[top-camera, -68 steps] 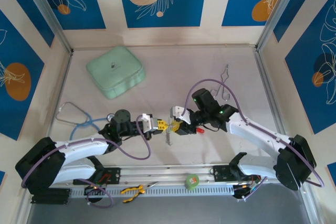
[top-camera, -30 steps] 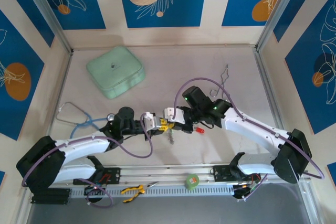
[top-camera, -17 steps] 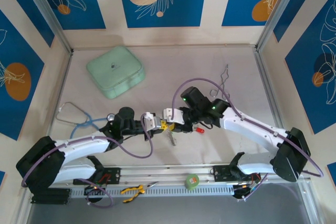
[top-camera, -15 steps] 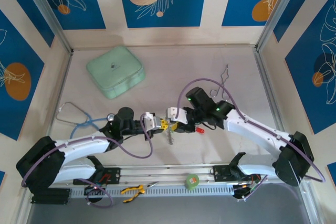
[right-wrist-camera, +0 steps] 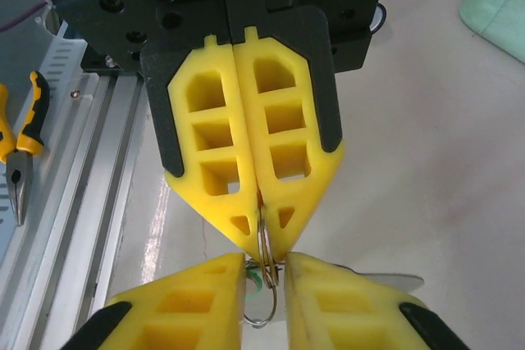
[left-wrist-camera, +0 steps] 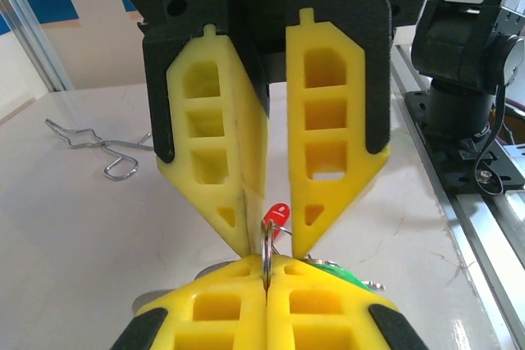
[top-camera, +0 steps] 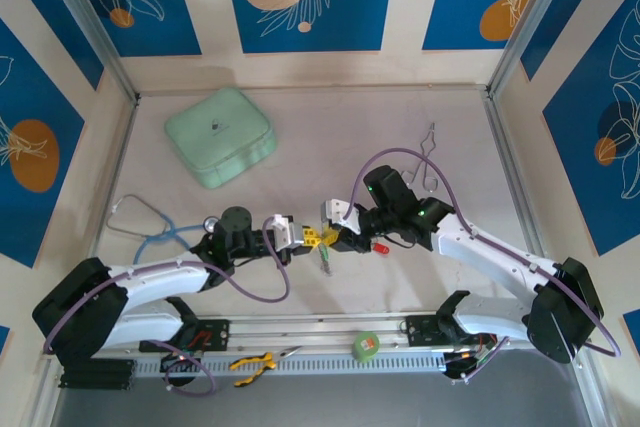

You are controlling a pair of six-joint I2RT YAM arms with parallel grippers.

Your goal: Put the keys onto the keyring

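Left wrist view — fingers of the left gripper [left-wrist-camera: 267, 266] pinch the keyring [left-wrist-camera: 267, 237]; the right gripper [left-wrist-camera: 272, 248] straddles it, fingers slightly spread — close squarely, no twisting.

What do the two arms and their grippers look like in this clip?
The left arm and right arm have white shells with black joints and bases; a purple cable loops off each. Small green lights glow on the right arm. The left gripper and right gripper each carry two yellow wedge-shaped fingers with rectangular cut-outs on black backing.
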